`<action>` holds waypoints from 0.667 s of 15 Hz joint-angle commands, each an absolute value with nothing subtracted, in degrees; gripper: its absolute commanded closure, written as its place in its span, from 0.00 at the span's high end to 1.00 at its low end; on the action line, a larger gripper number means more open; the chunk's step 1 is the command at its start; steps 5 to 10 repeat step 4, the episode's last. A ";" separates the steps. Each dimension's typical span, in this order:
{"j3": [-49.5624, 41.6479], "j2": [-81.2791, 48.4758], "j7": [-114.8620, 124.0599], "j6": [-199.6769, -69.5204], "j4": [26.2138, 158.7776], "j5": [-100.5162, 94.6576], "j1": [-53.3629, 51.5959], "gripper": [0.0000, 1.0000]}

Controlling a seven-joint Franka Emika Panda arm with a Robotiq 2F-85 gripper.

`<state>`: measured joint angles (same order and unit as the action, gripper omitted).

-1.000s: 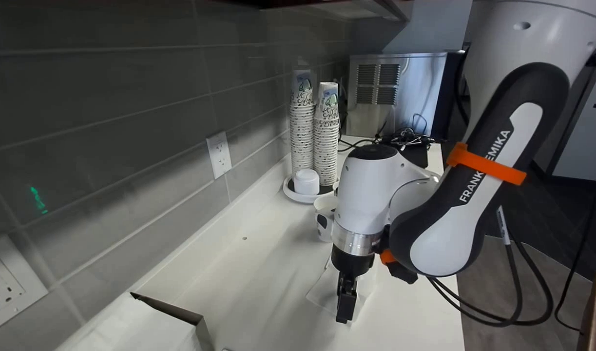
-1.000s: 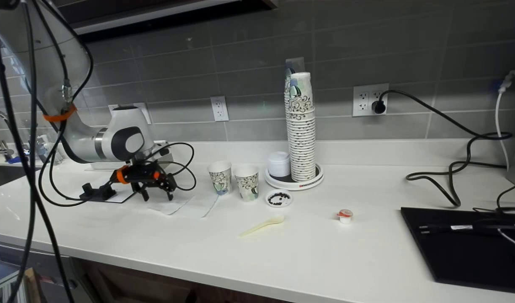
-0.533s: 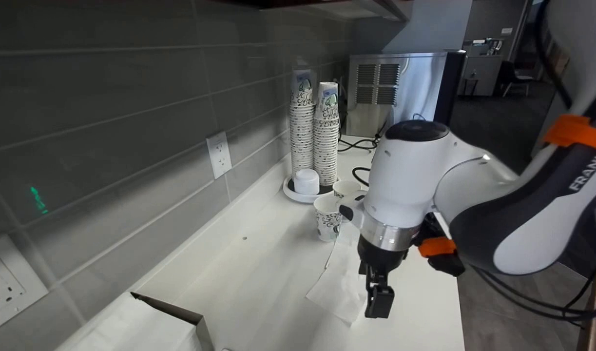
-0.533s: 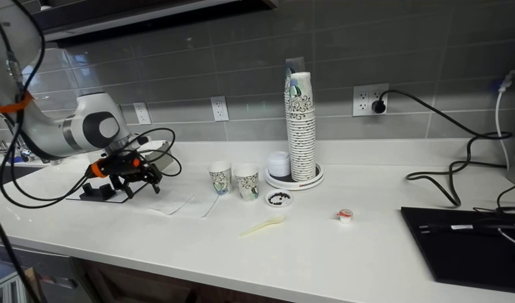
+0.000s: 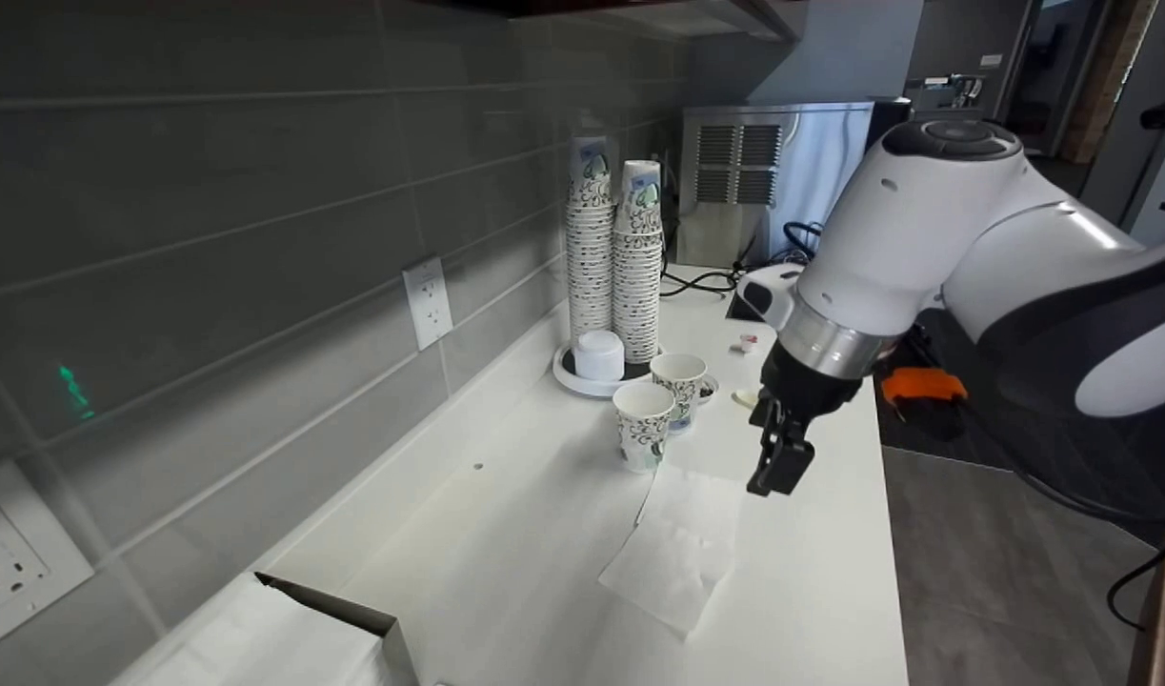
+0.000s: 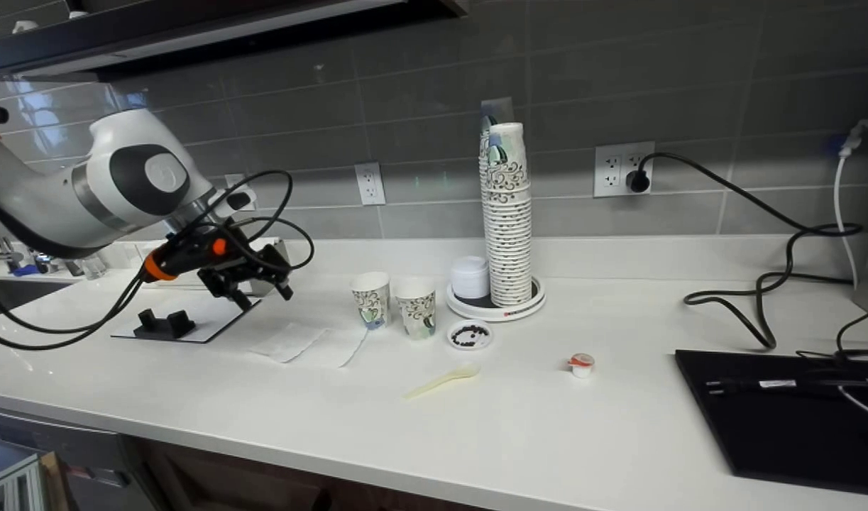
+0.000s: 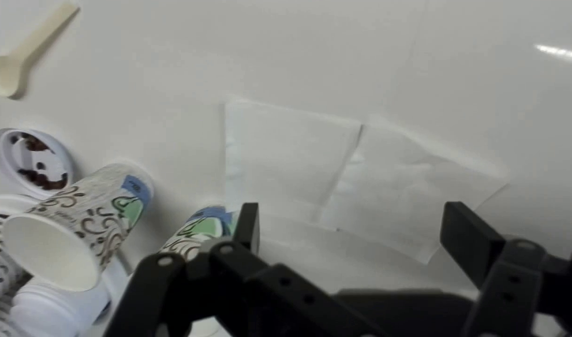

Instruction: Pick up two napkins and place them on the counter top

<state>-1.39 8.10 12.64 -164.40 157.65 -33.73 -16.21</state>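
Two thin white napkins lie flat on the white counter top, side by side with their edges meeting. The napkin nearer the cups looks smooth; the other napkin is slightly rumpled. Both also show in an exterior view, the rumpled napkin left of the smooth napkin. My gripper is open, with nothing between its fingers. It hangs tilted above the counter, apart from the napkins; it shows in both exterior views.
Two speckled paper cups stand close beside the napkins. Tall cup stacks stand on a round tray. A lid, a spoon and a creamer lie nearby. A white-topped box sits by the tiled wall.
My gripper has risen from low over the rumpled napkin and moved away toward the counter's front edge, tilting. Its fingers stay open. The napkins have not visibly moved.
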 commanded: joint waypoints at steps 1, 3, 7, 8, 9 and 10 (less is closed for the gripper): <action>-2.33 8.87 12.97 -164.86 157.45 -33.77 -15.99 1.00; -3.23 9.87 13.15 -164.96 157.43 -33.80 -15.84 1.00; -3.22 9.95 13.36 -164.96 157.43 -33.80 -15.87 1.00; -3.22 9.95 13.36 -164.96 157.43 -33.80 -15.87 1.00; -3.22 9.95 13.36 -164.96 157.43 -33.80 -15.87 1.00; -3.22 9.95 13.36 -164.96 157.43 -33.80 -15.87 1.00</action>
